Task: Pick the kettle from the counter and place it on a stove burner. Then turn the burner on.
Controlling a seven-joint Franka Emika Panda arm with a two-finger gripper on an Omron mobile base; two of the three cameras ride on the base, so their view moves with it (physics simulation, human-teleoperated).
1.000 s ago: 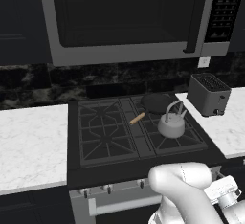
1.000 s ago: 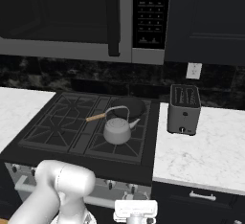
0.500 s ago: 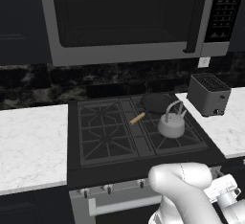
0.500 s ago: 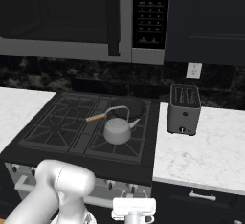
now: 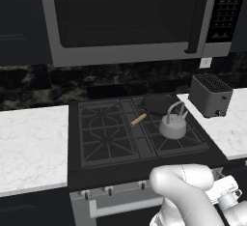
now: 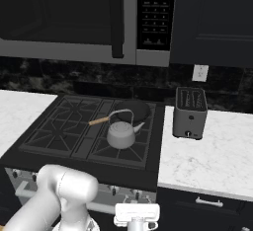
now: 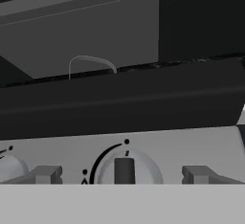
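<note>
The silver-grey kettle (image 5: 172, 125) (image 6: 121, 134) stands upright on the front right stove burner (image 5: 179, 142) (image 6: 124, 149) of the black cooktop, spout to the right. In the hand view its thin arched handle (image 7: 91, 64) rises above the cooktop's dark edge. My gripper (image 6: 137, 221) is low in front of the stove's control panel, apart from the kettle. It faces a round white knob (image 7: 124, 168) with a dark pointer standing vertical. Its fingertips are hidden, so its state is unclear. White marble counter (image 5: 29, 143) (image 6: 207, 156) flanks the stove.
A black skillet (image 5: 157, 104) (image 6: 131, 110) with a wooden handle sits on the back right burner behind the kettle. A grey toaster (image 5: 210, 94) (image 6: 190, 112) stands on the right counter. A microwave (image 5: 125, 17) hangs above. More knobs (image 5: 108, 190) line the panel.
The kettle, skillet and stove stand as before. My hand has barely shifted in front of the control panel.
</note>
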